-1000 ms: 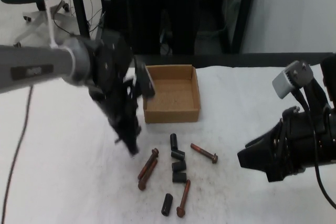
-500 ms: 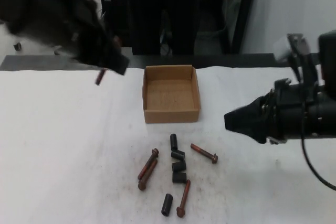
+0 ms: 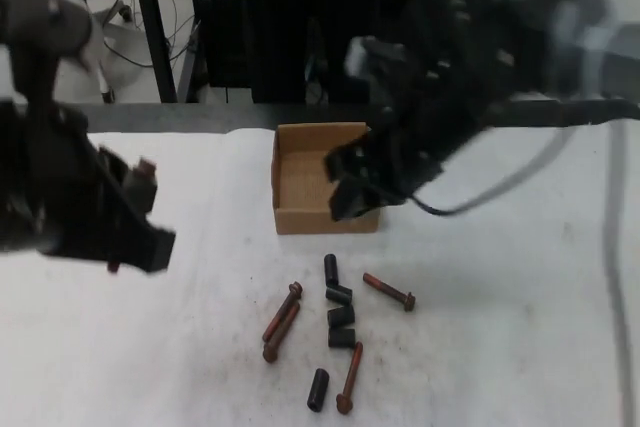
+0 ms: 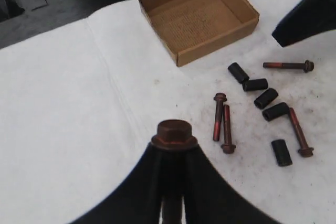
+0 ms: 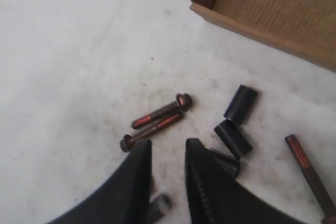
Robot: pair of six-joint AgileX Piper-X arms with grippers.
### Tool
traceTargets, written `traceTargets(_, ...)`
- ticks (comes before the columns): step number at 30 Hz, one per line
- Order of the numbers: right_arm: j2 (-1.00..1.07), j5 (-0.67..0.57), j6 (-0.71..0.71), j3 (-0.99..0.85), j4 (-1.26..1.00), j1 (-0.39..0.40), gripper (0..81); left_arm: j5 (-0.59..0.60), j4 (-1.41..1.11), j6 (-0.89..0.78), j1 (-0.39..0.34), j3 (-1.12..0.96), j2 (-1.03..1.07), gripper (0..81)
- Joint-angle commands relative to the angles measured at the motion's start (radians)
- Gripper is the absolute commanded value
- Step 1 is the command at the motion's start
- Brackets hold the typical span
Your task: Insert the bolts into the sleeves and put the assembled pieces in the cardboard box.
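Left gripper [image 3: 138,185], high view's left, pinches a bolt [image 4: 174,132]. Right gripper [image 3: 340,192], frame centre, fingers narrowly parted, overlaps cardboard box [image 3: 300,217] corner.

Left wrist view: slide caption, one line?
Left gripper clamps a bolt; loose bolts, sleeves and the empty cardboard box lie on the bench beyond.

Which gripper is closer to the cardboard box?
Right. The right gripper hangs by the cardboard box's near right corner; the left gripper, holding a bolt, is well off to the left.
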Motion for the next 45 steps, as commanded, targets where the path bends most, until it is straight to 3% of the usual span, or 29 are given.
traceTargets(1, 0.065, 0.065, -0.011, -0.096, 0.111, 0.015, 22.0, -0.008, -0.008, -0.007, -0.003, 0.003, -0.009, 0.0)
traceTargets(6, 0.230, 0.207, -0.007, -0.287, 0.281, 0.035, 22.0, -0.008, 0.014, -0.007, -0.003, 0.003, -0.009, 0.0)
traceTargets(13, 0.354, 0.199, 0.121, -0.399, 0.414, 0.035, 22.0, -0.008, 0.078, -0.007, -0.003, 0.003, -0.009, 0.0)
traceTargets(18, 0.359, 0.202, 0.123, -0.407, 0.388, 0.050, 22.3, 0.007, 0.114, -0.007, -0.003, 0.003, -0.009, 0.0)
traceTargets(24, 0.365, 0.202, 0.180, -0.416, 0.327, 0.065, 29.4, 0.026, 0.114, -0.007, -0.003, 0.003, -0.009, 0.0)
traceTargets(45, 0.425, 0.284, 0.165, -0.418, 0.322, 0.069, 29.3, 0.026, 0.120, 0.000, -0.003, 0.003, -0.009, 0.0)
